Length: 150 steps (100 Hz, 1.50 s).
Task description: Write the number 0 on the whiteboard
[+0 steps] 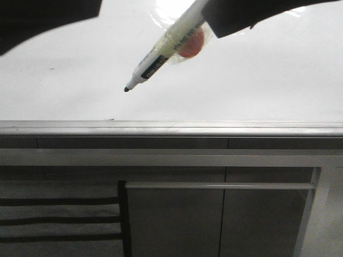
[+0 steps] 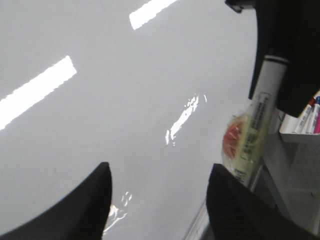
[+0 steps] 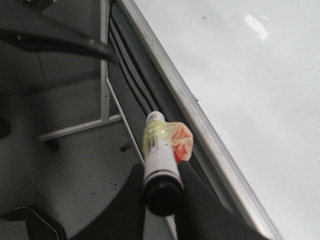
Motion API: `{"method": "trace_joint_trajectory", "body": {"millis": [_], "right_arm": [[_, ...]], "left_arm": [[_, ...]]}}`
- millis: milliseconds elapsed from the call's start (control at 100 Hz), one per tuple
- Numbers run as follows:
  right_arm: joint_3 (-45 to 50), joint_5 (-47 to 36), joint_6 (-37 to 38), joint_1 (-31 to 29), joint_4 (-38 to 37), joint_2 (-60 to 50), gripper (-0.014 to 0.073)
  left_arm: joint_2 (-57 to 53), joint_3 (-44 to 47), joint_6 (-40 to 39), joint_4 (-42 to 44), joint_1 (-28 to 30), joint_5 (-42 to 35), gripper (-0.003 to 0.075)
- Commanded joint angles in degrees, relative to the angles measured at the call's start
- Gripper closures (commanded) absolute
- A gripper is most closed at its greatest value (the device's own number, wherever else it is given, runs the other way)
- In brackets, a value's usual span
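The whiteboard (image 1: 257, 85) is a glossy white panel with a grey metal rail (image 1: 171, 127) along its near edge. No number 0 shows on it, only tiny dark specks. My right gripper (image 1: 214, 24) is shut on a white and yellow-green marker (image 1: 166, 45) with an orange wad taped to it. The marker slants down to the left, with its dark tip (image 1: 127, 89) over the board; I cannot tell whether it touches. In the right wrist view the gripper (image 3: 161, 170) clamps the marker (image 3: 157, 145). My left gripper (image 2: 160, 167) is open and empty over the board.
Grey cabinet doors (image 1: 177, 225) with a long bar handle (image 1: 220, 186) stand below the rail. A holder with several coloured markers (image 2: 310, 117) shows at the edge of the left wrist view. Bright glare (image 1: 171, 8) lies on the board.
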Motion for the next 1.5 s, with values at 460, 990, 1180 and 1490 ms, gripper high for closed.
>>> {"method": "trace_joint_trajectory", "body": {"millis": [460, 990, 1180, 1490], "right_arm": [[-1.9, -4.8, -0.4, -0.2, 0.3, 1.6, 0.0662], [-1.9, -16.4, -0.4, -0.2, 0.3, 7.5, 0.0662], [-1.9, -18.7, -0.4, -0.2, 0.3, 8.1, 0.0662], [-1.9, -27.3, -0.4, -0.3, 0.3, 14.1, 0.0662]], "left_arm": [[-2.9, -1.4, 21.7, -26.4, -0.1, -2.9, 0.0740], [-4.6, -1.4, 39.1, -46.7, 3.7, -3.8, 0.0739], [-4.6, -1.4, 39.1, -45.2, 13.5, -1.7, 0.0739], [-4.6, -1.7, 39.1, -44.3, 19.3, -2.7, 0.0739]]}}
